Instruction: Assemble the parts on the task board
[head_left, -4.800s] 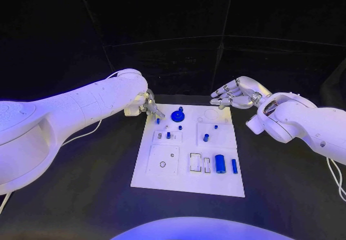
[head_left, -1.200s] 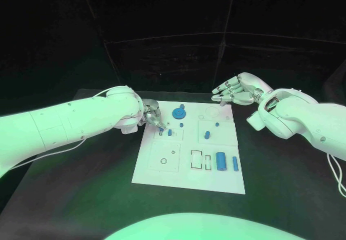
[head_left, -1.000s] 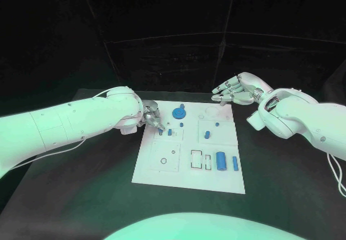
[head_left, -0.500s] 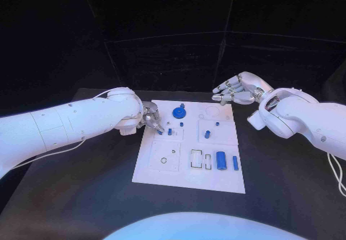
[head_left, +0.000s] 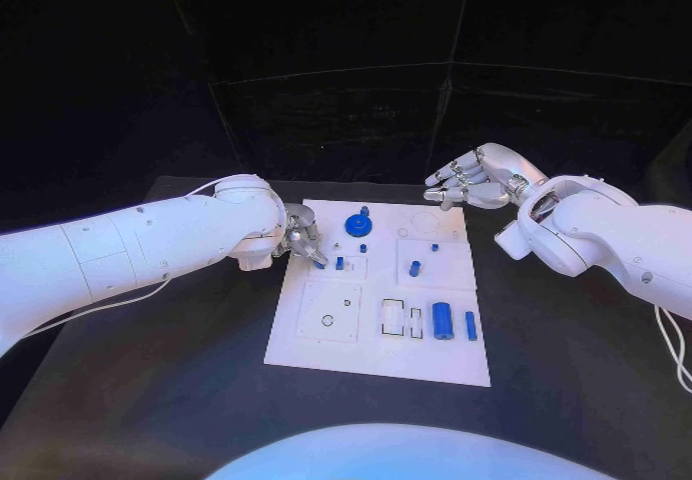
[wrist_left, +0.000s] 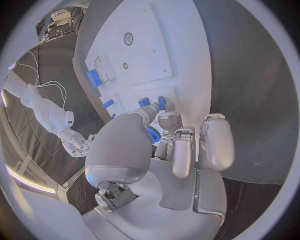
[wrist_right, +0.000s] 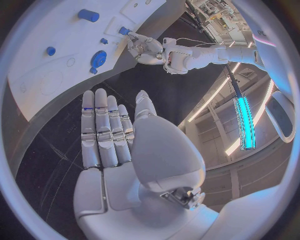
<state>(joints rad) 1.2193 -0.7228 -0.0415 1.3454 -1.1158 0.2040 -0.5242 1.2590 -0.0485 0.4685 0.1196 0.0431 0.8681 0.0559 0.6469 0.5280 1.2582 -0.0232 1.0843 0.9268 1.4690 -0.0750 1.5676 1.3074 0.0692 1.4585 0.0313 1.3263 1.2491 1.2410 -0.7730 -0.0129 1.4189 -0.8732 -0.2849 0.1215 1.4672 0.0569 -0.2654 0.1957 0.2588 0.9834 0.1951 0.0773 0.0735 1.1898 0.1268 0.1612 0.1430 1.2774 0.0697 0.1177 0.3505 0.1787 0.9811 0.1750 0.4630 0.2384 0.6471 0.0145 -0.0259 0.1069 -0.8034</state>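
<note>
The white task board lies in the middle of the black table. On it are a blue disc, several small blue pegs such as one, a thick blue cylinder and a slim blue bar. My left hand hangs over the board's far left part and pinches a small blue peg just above the surface, beside another peg. In the left wrist view, blue shows between thumb and fingers. My right hand hovers open beyond the board's far right corner.
Outlined square and slot recesses mark the board's near half. Black table surrounds the board on all sides. In the right wrist view the board and my left hand lie ahead of the open right palm.
Since the oldest frame my left hand has carried the small peg from the board's far left corner nearer, beside the other peg. Over the last second it has barely shifted. The right hand stays put.
</note>
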